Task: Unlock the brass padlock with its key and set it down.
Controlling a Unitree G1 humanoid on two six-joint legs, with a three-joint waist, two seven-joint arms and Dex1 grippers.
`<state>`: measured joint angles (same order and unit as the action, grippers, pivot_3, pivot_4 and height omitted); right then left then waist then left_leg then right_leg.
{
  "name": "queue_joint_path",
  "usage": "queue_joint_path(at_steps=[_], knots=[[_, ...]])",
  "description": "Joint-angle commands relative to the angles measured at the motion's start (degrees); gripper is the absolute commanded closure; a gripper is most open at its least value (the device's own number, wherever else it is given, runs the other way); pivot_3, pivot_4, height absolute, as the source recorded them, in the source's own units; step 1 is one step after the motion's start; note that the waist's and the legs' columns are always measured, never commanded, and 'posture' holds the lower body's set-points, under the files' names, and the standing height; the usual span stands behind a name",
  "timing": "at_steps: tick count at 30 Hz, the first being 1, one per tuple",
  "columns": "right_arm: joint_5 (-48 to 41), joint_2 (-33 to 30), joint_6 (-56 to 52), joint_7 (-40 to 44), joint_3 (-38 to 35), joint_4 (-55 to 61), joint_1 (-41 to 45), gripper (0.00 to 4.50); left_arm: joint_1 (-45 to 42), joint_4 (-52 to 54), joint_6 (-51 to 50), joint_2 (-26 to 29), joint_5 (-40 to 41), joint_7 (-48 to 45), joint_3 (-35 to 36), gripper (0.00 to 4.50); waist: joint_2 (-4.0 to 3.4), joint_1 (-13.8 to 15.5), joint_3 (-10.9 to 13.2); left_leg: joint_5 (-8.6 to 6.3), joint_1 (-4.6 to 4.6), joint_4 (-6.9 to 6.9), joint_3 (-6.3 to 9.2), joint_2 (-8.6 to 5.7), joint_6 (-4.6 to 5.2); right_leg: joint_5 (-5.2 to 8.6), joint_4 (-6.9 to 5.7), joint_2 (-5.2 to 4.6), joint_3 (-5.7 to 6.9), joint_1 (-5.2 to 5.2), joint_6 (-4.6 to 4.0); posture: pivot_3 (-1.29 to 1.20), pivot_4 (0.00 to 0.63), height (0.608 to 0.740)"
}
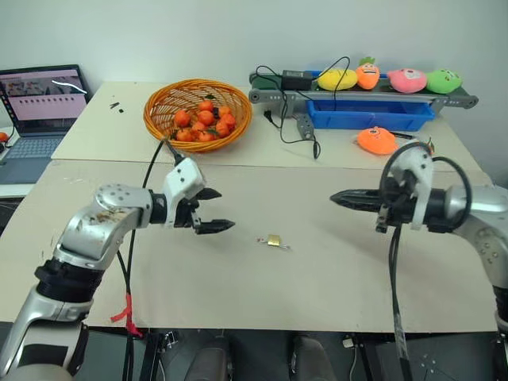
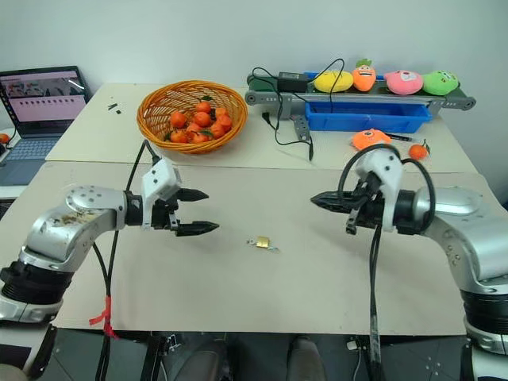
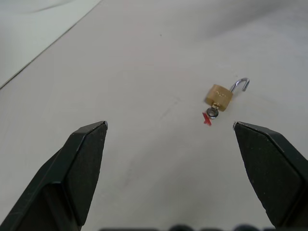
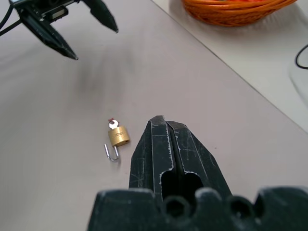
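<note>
The brass padlock [image 1: 274,240] lies on the beige table between my two grippers, touched by neither. Its thin silvery shackle [image 3: 240,85] stands swung open. The key [image 3: 211,113] sticks in the padlock's underside, its small ring head next to a tiny red speck. My left gripper [image 1: 225,209] hovers left of the padlock, open and empty, its fingertips pointing toward it. My right gripper [image 1: 335,196] hangs to the right of the padlock, shut with nothing in it. The right wrist view looks down on the padlock [image 4: 118,136] and on the open left gripper [image 4: 96,44] beyond it.
A wicker basket [image 1: 159,119] of oranges stands at the back left, with a laptop [image 1: 40,111] farther left. At the back right are a small conveyor [image 1: 365,94] bearing plush toys, a blue tray [image 1: 369,115], an orange plush [image 1: 375,140] and loose cables [image 1: 298,135].
</note>
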<state>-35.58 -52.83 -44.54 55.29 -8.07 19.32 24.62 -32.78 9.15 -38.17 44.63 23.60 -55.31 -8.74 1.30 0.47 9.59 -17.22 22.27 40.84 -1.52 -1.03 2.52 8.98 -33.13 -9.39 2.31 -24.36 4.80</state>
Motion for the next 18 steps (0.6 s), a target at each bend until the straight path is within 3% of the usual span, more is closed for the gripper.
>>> queue_joint_path(at_steps=[1,18], knots=[[-0.1,0.2,1.7,-0.9,-2.1,2.2,-1.0,4.5,-0.6,4.1,1.6,-1.3,0.1,1.6,2.6,0.01,0.0,0.1,0.0,0.02,0.01,0.0,-0.02,-0.01,-0.03,0.0,0.02,-0.01,0.0,0.01,0.0,0.0,0.15,0.74],[0.5,1.6,3.6,-3.1,-1.3,5.5,-4.3,4.5,-0.2,7.4,-3.1,-3.3,5.1,0.4,4.4,0.01,0.0,0.1,0.0,0.14,0.02,0.09,-0.02,-0.02,-0.24,0.0,0.0,-0.01,-0.01,0.03,0.01,0.0,0.15,0.74]])
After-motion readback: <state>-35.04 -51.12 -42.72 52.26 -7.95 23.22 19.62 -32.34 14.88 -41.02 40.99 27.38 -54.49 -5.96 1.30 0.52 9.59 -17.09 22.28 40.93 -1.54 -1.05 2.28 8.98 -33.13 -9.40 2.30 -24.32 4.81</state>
